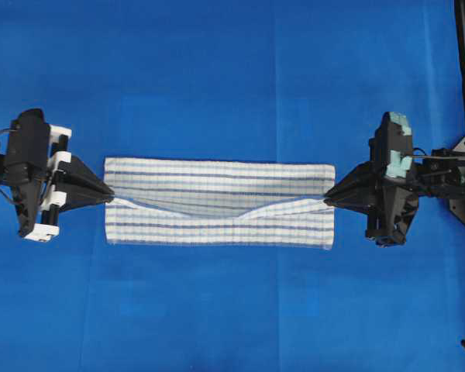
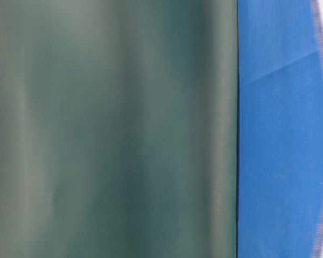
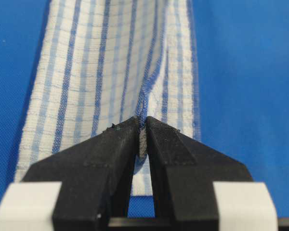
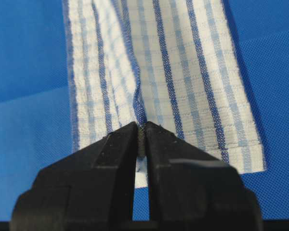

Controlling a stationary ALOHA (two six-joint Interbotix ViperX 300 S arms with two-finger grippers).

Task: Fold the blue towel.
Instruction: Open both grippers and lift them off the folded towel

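Cloth this thin and limp, the blue towel (image 1: 217, 203) mid-bench sags between left hand (image 1: 111, 194) and right hand (image 1: 326, 195), each pinching a short edge's fold, the best hold.

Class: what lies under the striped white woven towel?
Under the striped white woven towel only the plain blue table covering shows around it. Anything beneath its folded layers is hidden.

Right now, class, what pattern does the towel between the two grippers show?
White weave with thin dark-blue and light-blue stripes on the blue towel, clearest in the left wrist view.
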